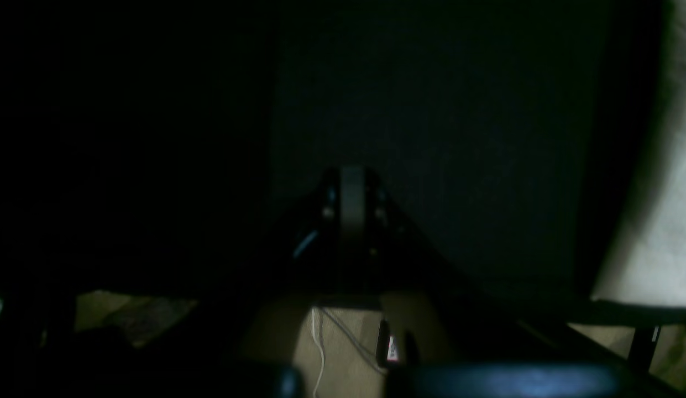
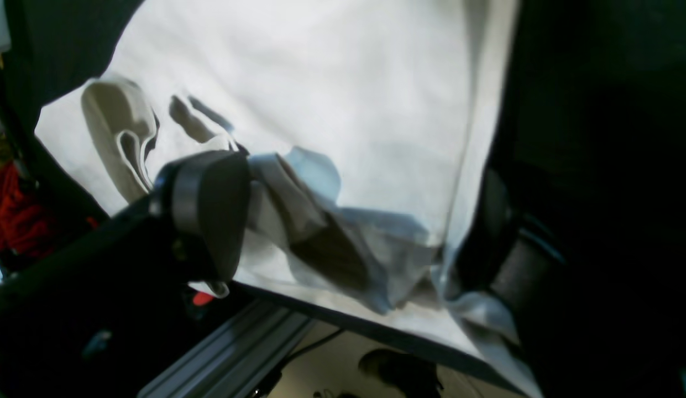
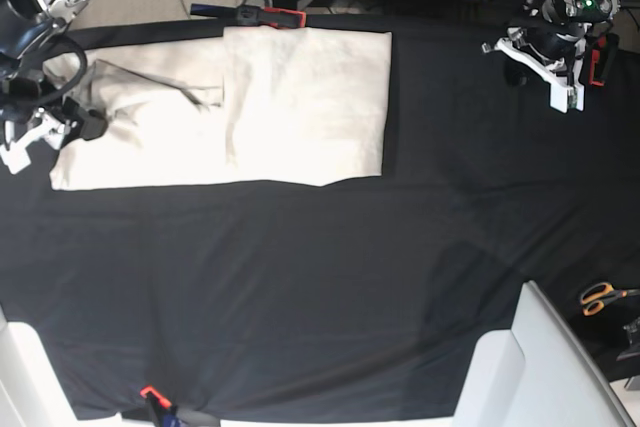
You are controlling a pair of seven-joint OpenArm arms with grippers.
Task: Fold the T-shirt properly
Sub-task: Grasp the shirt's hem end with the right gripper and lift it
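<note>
The cream T-shirt (image 3: 300, 107) lies partly folded at the back left of the black tablecloth (image 3: 350, 277), with one side turned over the body. My right gripper (image 3: 70, 127) is at the shirt's left end. In the right wrist view its jaws stand wide apart (image 2: 354, 232), with a bunched fold of the shirt (image 2: 348, 83) between the fingers (image 2: 210, 210). My left gripper (image 3: 545, 62) hovers over bare tablecloth at the back right, far from the shirt. In the dark left wrist view it (image 1: 351, 190) looks shut and empty, and the shirt (image 1: 666, 221) shows only at the right edge.
A red clamp (image 3: 265, 15) holds the cloth at the back edge by the shirt. An orange clamp (image 3: 150, 394) sits at the front edge. Orange-handled scissors (image 3: 600, 297) lie at the right. A white box-like object (image 3: 530, 367) stands at the front right.
</note>
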